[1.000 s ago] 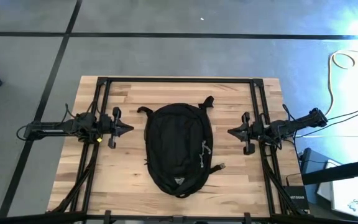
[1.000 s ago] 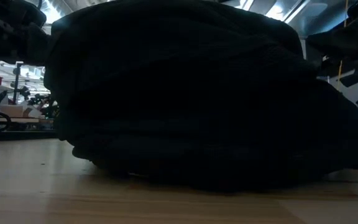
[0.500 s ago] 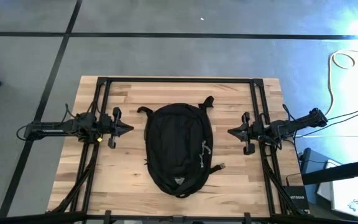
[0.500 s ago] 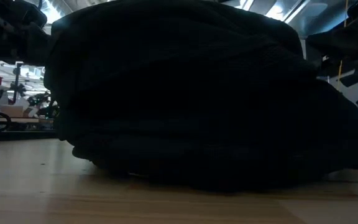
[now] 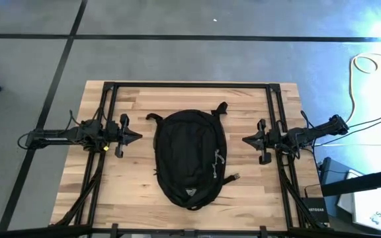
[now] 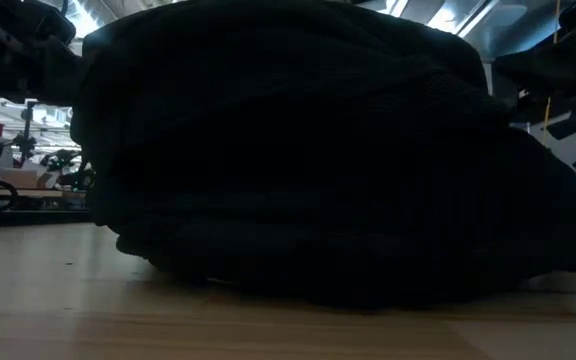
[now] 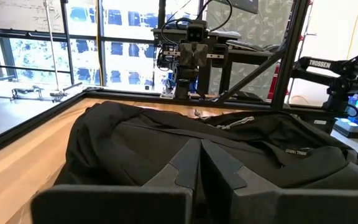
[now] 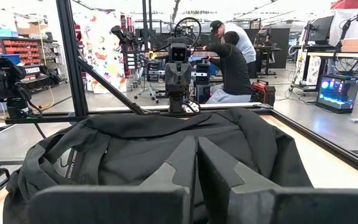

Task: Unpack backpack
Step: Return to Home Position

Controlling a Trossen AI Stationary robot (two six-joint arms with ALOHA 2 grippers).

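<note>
Backpack [image 5: 190, 158] flat at centre of table [image 5: 127, 192]. Left gripper [image 5: 137, 137] and right gripper [image 5: 245, 140] flanking it, not touching, fingers pressed together, holding nothing.

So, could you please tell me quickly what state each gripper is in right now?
Left gripper: jaws closed, holding nothing, apart from the backpack.
Right gripper: jaws closed, holding nothing, apart from the backpack.

The backpack [image 5: 190, 157] lies between the left claw [image 5: 137, 137] and right claw [image 5: 245, 140].
</note>
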